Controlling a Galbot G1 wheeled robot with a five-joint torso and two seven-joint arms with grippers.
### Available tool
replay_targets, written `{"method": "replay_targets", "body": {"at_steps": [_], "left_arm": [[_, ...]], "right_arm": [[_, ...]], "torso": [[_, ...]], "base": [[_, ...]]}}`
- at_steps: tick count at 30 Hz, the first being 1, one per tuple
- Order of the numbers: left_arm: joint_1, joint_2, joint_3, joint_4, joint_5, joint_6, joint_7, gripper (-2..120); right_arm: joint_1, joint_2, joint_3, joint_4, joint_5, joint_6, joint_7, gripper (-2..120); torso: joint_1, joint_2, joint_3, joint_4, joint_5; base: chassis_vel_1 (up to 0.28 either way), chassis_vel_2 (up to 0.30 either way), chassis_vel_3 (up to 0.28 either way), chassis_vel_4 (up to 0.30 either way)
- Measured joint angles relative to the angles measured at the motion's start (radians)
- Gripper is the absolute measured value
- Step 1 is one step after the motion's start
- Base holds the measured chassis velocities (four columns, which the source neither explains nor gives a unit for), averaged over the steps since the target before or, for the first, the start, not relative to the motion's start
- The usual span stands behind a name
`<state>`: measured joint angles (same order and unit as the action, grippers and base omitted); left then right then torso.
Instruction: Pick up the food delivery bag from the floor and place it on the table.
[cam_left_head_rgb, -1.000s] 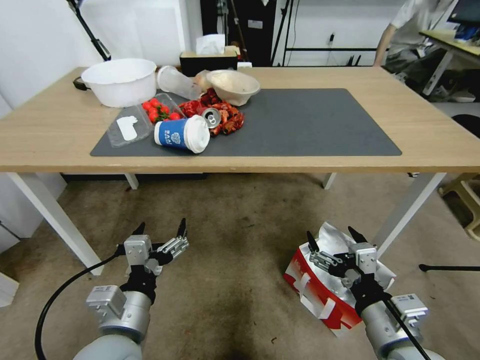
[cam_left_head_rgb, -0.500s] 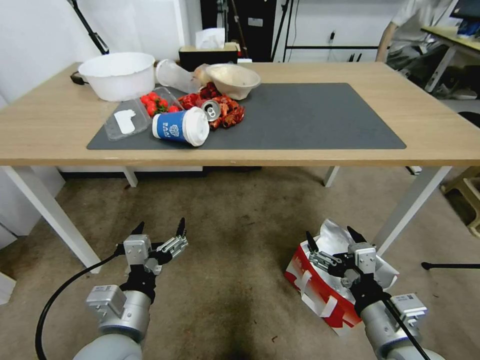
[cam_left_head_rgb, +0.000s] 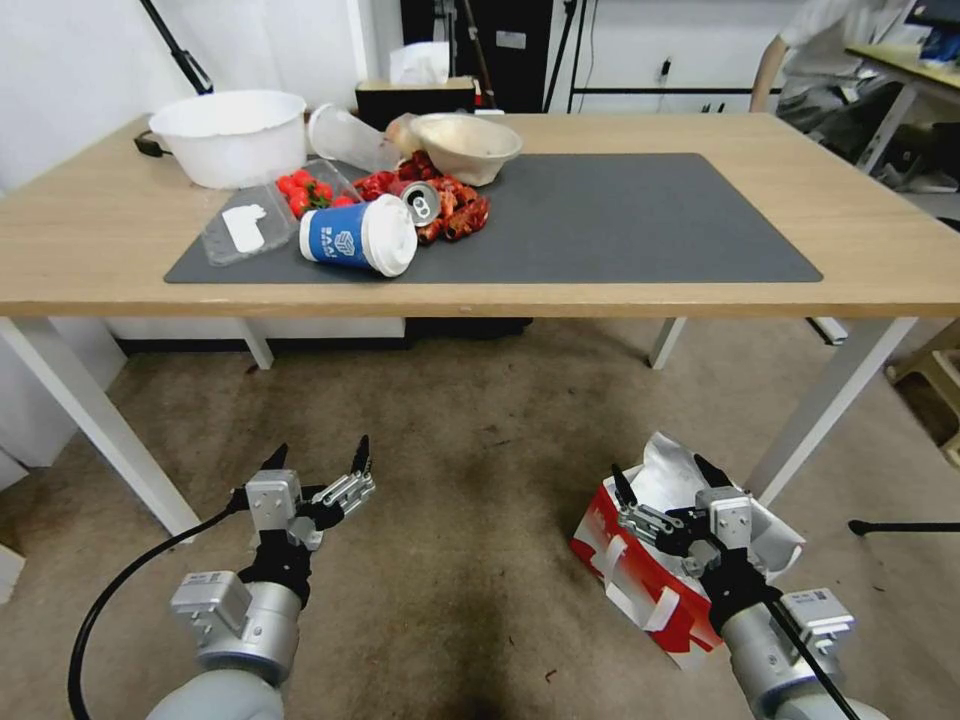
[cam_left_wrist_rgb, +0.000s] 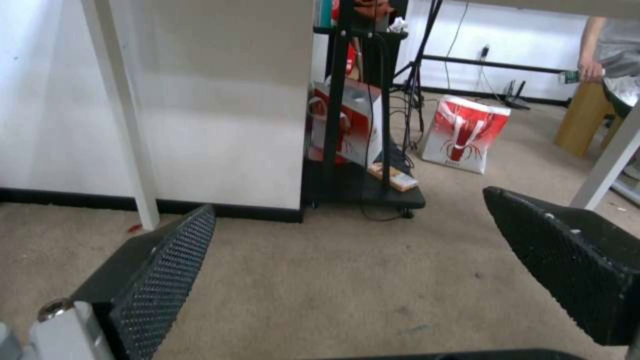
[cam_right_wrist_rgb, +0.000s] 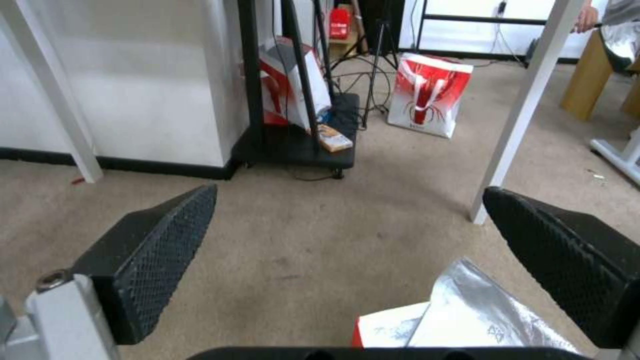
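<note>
The food delivery bag (cam_left_head_rgb: 640, 572) rests on the floor (cam_left_head_rgb: 480, 460) beside the table's right front leg, red side facing me, with its silver foil lining (cam_right_wrist_rgb: 467, 312) open at the top. My right gripper (cam_left_head_rgb: 668, 482) hangs open just above the bag's mouth, its jaws wide apart in the right wrist view (cam_right_wrist_rgb: 350, 192). My left gripper (cam_left_head_rgb: 318, 458) is open over bare carpet to the left, with nothing between its fingers (cam_left_wrist_rgb: 348, 200). The table (cam_left_head_rgb: 900, 265) stands ahead with a dark grey mat (cam_left_head_rgb: 620, 220).
The mat's left end holds a white bowl (cam_left_head_rgb: 228, 135), a blue cup (cam_left_head_rgb: 358, 235) on its side, strawberries, a can and red crayfish. The white table leg (cam_left_head_rgb: 830, 400) stands close behind the bag. Another red-and-white bag (cam_right_wrist_rgb: 427, 92) stands far off by a black cart.
The whole head view has shifted, so the camera moved: the table now sits higher and closer in the picture. Both grippers keep the same open pose, and the bag lies as before.
</note>
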<state>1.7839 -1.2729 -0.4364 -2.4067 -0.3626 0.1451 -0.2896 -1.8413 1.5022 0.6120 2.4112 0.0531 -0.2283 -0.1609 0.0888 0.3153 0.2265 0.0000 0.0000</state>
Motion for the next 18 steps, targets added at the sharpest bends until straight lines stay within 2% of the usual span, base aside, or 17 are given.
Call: {"method": "replay_targets", "body": {"at_steps": [11, 18], "left_arm": [[0.002, -0.001, 0.001, -0.001, 0.0, -0.007, -0.001, 100], [0.006, 0.0, 0.0, 0.001, 0.003, -0.008, 0.002, 100]], "right_arm": [[-0.001, -0.001, 0.001, 0.0, -0.001, 0.002, -0.003, 100], [0.0, -0.001, 0.001, -0.002, -0.001, 0.004, -0.004, 100]], "torso": [[-0.011, -0.037, -0.025, 0.0, 0.0001], [-0.02, -0.071, -0.051, 0.0, 0.0]], "base": [[0.0, 0.0, 0.0, 0.0], [0.0, 0.0, 0.0, 0.0]]}}
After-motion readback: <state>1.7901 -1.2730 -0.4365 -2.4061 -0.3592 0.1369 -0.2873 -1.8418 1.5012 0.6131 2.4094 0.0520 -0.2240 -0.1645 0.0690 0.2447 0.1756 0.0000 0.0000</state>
